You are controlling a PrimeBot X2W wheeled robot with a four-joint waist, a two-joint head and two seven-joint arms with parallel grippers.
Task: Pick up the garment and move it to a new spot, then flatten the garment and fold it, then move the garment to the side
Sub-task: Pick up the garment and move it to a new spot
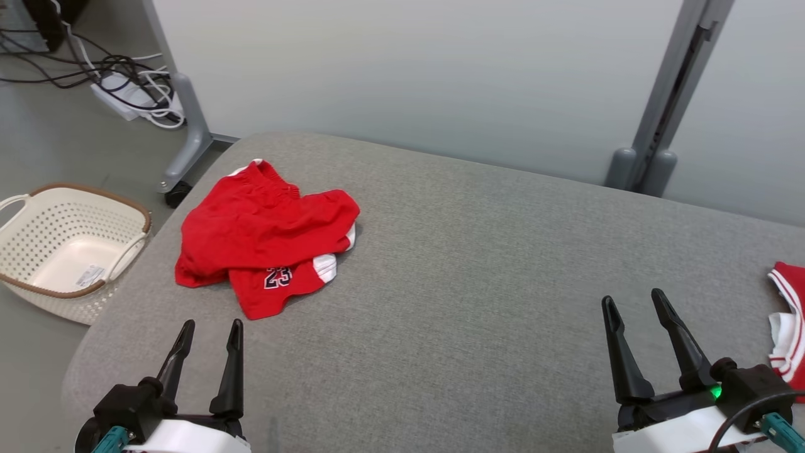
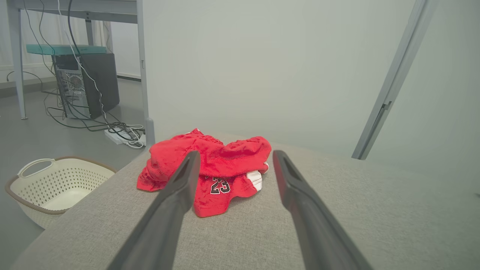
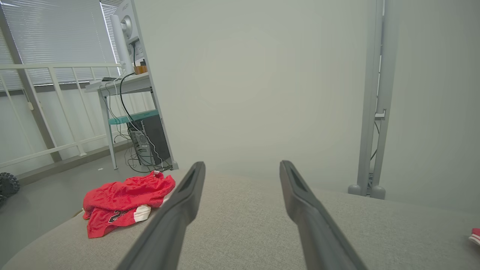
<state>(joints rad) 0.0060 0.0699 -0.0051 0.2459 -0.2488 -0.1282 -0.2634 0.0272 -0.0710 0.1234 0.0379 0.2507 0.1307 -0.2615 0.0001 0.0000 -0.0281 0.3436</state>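
Cabling (image 1: 119,63) is sprawling over the grey floor (image 1: 38,145) at the far left, gathering at a white power strip (image 1: 122,94). In the left wrist view a computer tower (image 2: 93,82) is standing behind it under a desk (image 2: 75,7). Nearer, a cream perforated basket (image 1: 56,236) with a brown rim is sitting on the floor just beside the left edge of the grey fabric surface (image 1: 471,264). A grey wheeled leg (image 1: 192,126) is rising past the surface's far left corner.

The garment (image 1: 251,233), red shorts with white trim and a 23 showing, is lying crumpled on the left part of the surface, touching neither gripper. The left gripper (image 1: 212,327) is hanging near it at the near edge, its fingers (image 1: 233,365) spreading wide and holding nothing. A pale partition wall (image 1: 409,75) is running along behind the surface.

The right gripper (image 1: 632,301) is hanging over the near right part, well apart from the shorts, its jaws standing wide with nothing between them. Beyond it a grey post (image 1: 666,107) on two rounded feet is standing against the wall. At the right edge a second red-and-white cloth (image 1: 789,321) is lying, partly cut off by the frame.
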